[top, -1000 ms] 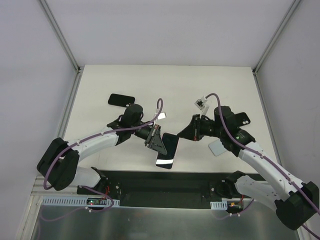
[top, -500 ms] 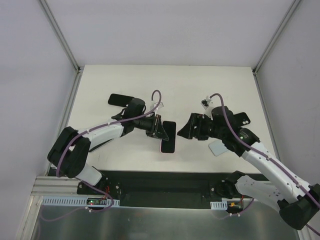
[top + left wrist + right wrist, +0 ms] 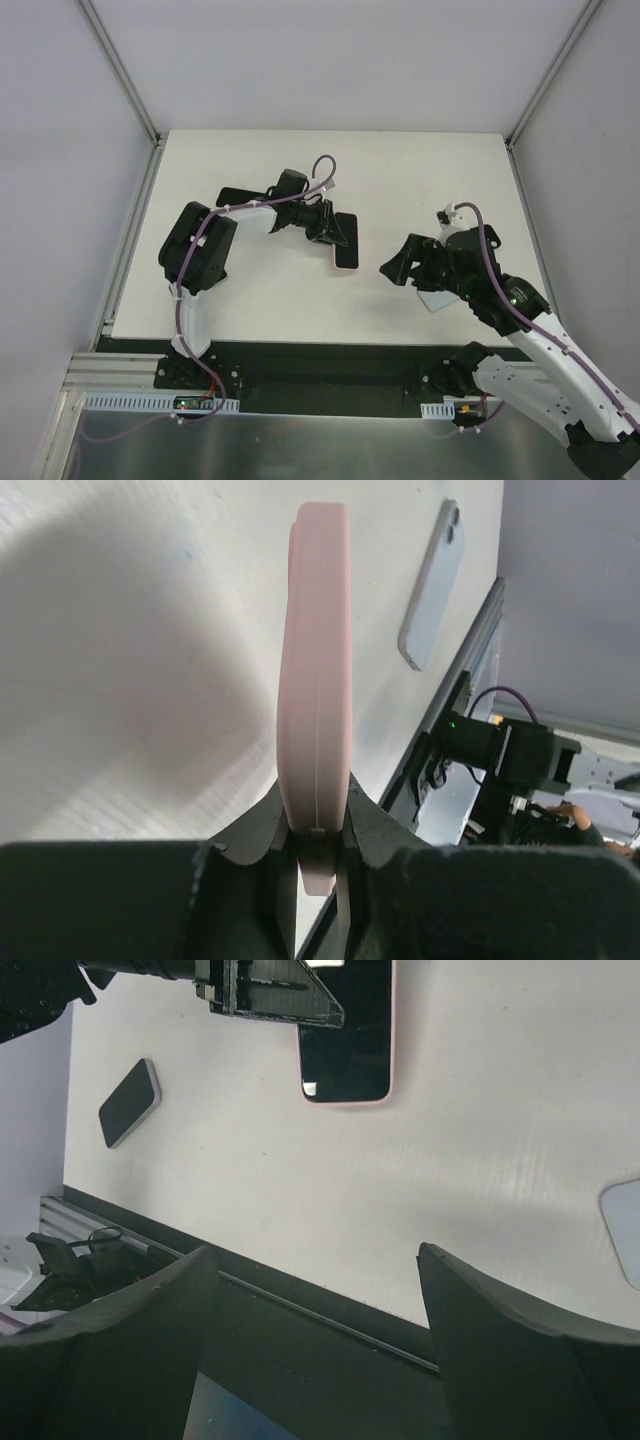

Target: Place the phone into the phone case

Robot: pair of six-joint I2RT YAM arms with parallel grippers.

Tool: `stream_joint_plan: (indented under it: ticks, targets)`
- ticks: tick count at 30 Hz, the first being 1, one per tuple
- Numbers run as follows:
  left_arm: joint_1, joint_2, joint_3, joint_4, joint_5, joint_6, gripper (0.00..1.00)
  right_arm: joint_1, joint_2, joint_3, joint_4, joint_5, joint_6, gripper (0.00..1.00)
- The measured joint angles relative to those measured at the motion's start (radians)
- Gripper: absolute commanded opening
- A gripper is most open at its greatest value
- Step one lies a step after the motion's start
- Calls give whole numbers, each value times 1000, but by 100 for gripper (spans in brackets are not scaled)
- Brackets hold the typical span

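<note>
- Your left gripper (image 3: 328,228) has its jaws pinched narrow on one long side of the pink phone (image 3: 346,256), carried screen-up over the middle of the table (image 3: 420,180). The bite is shallow and most of the phone hangs past it, so a quick wrist turn could let it pivot or slip out.
- Your right gripper (image 3: 315,1260) hangs toward the table's right side, with its jaws spread wide and nothing between them.
- The pale blue phone (image 3: 430,585) lies flat, well apart from the pink phone and just beside the right gripper. I take it for a phone, though it is small and partly covered from above. A low pass by that arm could shove it out of line.
- If you press the phone in with nothing pinning the case, the case may skate across the table.
- A black phone (image 3: 240,198) lies close by the left arm, and a swing back could sweep it.
- Bringing both arms to the middle risks a knock between them.
</note>
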Motion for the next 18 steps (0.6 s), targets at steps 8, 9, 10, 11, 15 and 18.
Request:
stream_joint_plan:
  ticks: [8,9,10,11,15,18]
  targets:
    - [18,129,78,-47,-3,2,31,0,-10,0,-73,87,-5,83]
    - [18,134,80,-52,-4,2,41,0,-11,0,-76,92,-5,84]
    - [23,138,84,-59,-3,2,49,0,-13,0,-81,97,-5,84]
    - [26,139,86,-64,-3,4,55,0,-13,0,-84,101,-5,84]
    - [48,131,113,-150,-35,47,79,0,-13,0,-101,118,-5,84]
    - [84,75,117,-224,-108,81,81,0,-13,0,-111,122,-5,84]
